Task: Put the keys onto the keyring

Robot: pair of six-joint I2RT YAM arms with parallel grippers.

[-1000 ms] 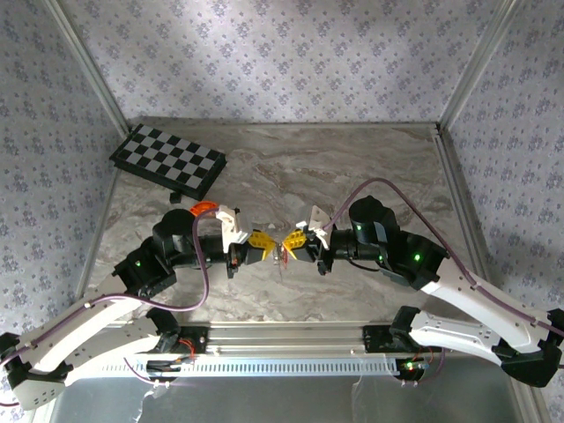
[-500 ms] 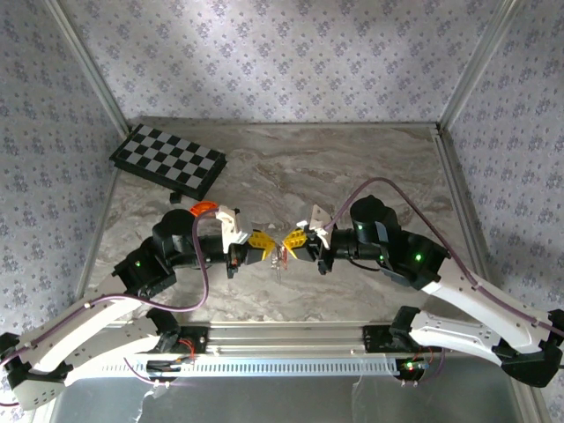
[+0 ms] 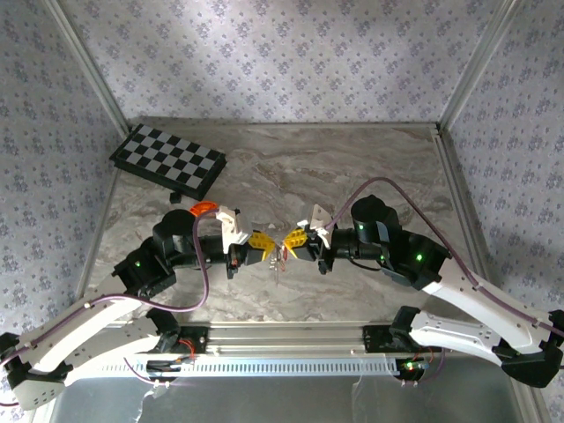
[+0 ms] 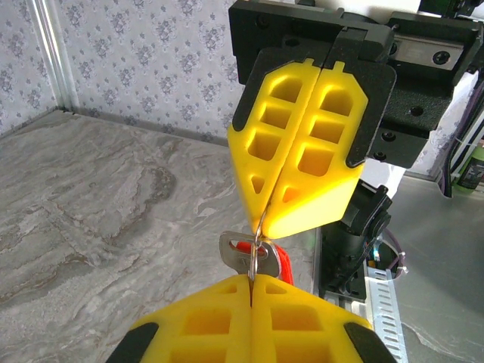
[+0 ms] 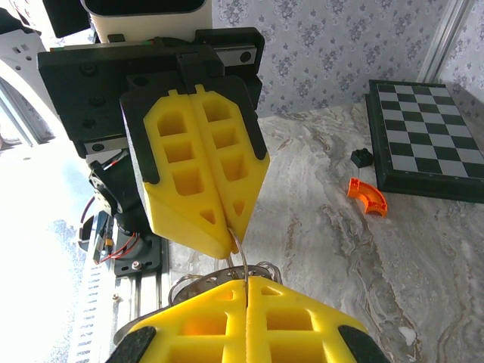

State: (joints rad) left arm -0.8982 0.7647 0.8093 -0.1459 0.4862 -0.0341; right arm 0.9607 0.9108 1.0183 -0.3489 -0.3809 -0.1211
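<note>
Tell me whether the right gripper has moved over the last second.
No. In the top view the right gripper, shut on the keyring, keeps its spot against the chessboard, tip to tip with the left gripper.

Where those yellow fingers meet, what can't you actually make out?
- Left wrist view: the left fingers hide the lower part of the keyring; the red key sits mostly behind it.
- Right wrist view: the right fingers cover most of the keyring.
- Top view: both are too small to tell apart.
- Whether the key is threaded on: cannot tell.
</note>
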